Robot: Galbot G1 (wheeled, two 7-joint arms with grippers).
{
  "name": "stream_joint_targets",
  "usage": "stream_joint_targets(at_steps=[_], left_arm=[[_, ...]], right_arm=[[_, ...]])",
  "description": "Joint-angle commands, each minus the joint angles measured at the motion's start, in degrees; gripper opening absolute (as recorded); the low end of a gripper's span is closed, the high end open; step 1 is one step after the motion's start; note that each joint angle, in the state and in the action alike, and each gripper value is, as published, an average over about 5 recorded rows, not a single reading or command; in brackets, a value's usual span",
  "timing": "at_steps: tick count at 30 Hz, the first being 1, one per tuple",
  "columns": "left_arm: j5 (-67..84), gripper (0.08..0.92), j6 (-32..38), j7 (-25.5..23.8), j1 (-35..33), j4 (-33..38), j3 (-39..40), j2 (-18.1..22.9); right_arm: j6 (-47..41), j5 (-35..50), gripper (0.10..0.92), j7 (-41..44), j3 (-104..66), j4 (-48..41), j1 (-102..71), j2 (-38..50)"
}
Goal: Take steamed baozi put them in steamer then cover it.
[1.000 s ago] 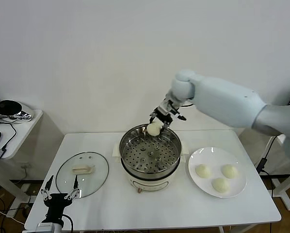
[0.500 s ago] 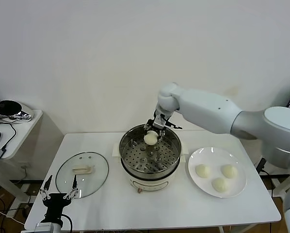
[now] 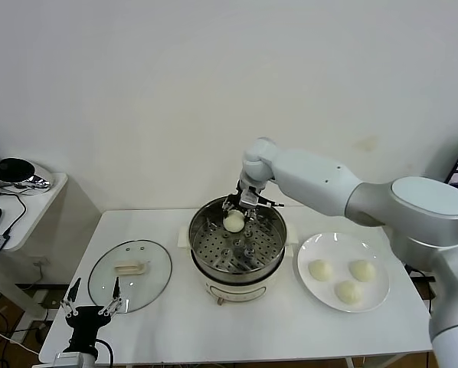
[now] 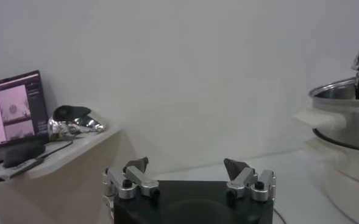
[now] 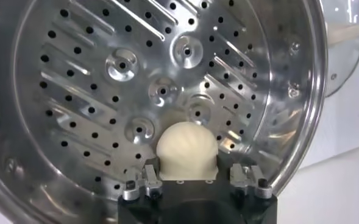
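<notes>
Baozi (image 3: 233, 222) is being released by the right end effector (image 3: 239, 214) into the steamer (image 3: 237, 249).

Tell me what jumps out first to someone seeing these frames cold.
The right gripper reaching into the shiny steamer mid-table, opening to release a white bun onto the holed tray. Next, three more buns on the white plate to the steamer's right, and the glass lid lying flat to its left. The left gripper waits open near the table's front-left edge.
</notes>
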State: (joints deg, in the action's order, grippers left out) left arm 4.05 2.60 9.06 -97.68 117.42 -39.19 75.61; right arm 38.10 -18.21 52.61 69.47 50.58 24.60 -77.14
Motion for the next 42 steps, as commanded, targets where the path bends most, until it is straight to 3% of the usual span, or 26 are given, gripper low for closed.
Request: stream_joint_targets(at_steps=[1,4,9,15,20,30,42], left_arm=[[-0.04,0.823,0.00,-0.03,-0.02,0.01,0.04,0.03],[-0.05,0.823,-0.02,-0.04,-0.02,0.08,0.04,0.00],[-0.02,0.823,-0.09,-0.11,-0.01,0.37,0.04,-0.08],[0.42,0.823,-0.19,-0.20,-0.01,0.80,-0.02,-0.62],[0.73,0.823,-0.39,-0.33,0.49,0.76,0.30,-1.40],[1.35,0.823,0.41,-0.26,1.10,-1.25,0.69,-2.74],[1.27,0.823,0.65,-0.30,0.37,-0.53,0.18,-2.95]], right_arm=[[1.13,2.61,0.760,-0.34,0.30,-0.34,2.31,-0.20],[-3.39,10.06,0.808,2.77,1.62,3.77,5.75,2.03],[-24.17,24.38,0.822,9.58,5.42,17.75,13.12,11.00],[-46.93,31.26,0.823,9.76,9.35,31.55,20.41,25.85],[-58.00,34.08,0.823,7.54,11.76,41.96,22.64,37.65],[-56.44,27.53,0.823,8.75,8.64,44.77,14.01,51.50],[-52.33,18.01,0.823,8.03,-6.39,34.02,-9.90,46.55]])
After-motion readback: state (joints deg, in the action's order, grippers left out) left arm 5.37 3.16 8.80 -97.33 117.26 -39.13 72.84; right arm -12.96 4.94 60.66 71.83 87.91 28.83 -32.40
